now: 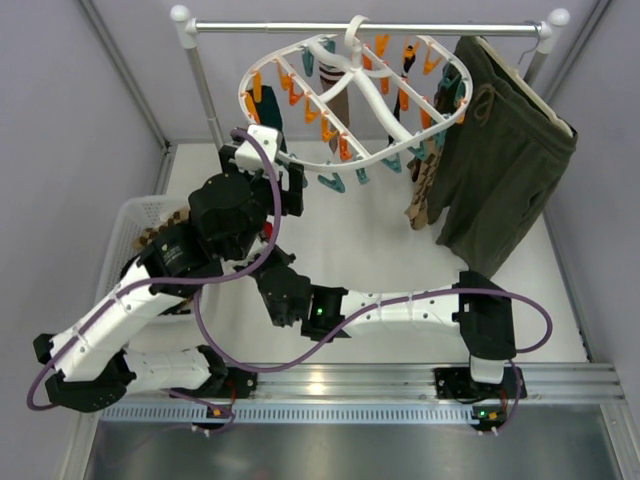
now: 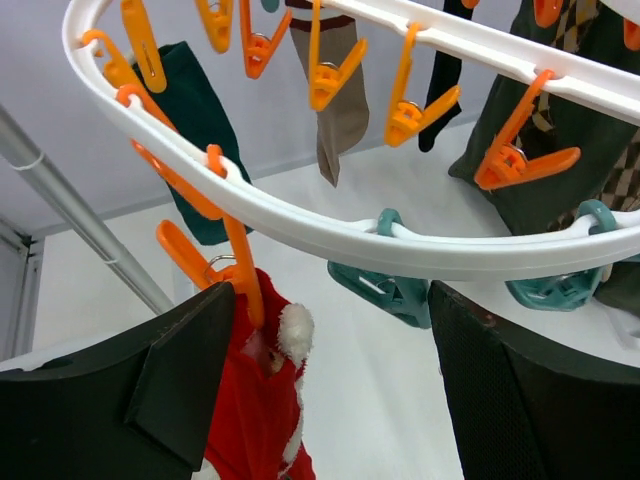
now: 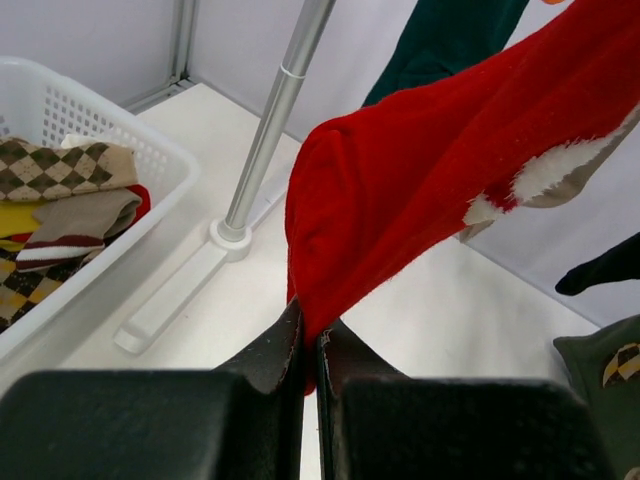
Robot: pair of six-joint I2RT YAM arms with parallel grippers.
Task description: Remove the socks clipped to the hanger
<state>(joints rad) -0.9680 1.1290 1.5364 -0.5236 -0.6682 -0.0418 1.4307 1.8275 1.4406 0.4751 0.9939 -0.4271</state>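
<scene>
The round white hanger hangs from the rail, with socks on its orange and teal clips. In the left wrist view a red sock with white trim hangs from an orange clip on the hanger's rim. My left gripper is open just under that rim, with the sock and clip against its left finger. In the top view it sits under the hanger's left edge. My right gripper is shut on the red sock's lower end, below the left arm.
A white basket at the left holds several socks, among them an argyle one. The rail's steel post stands beside it. A teal sock, a brown sock and a black sock hang nearby. Green shorts hang at the right.
</scene>
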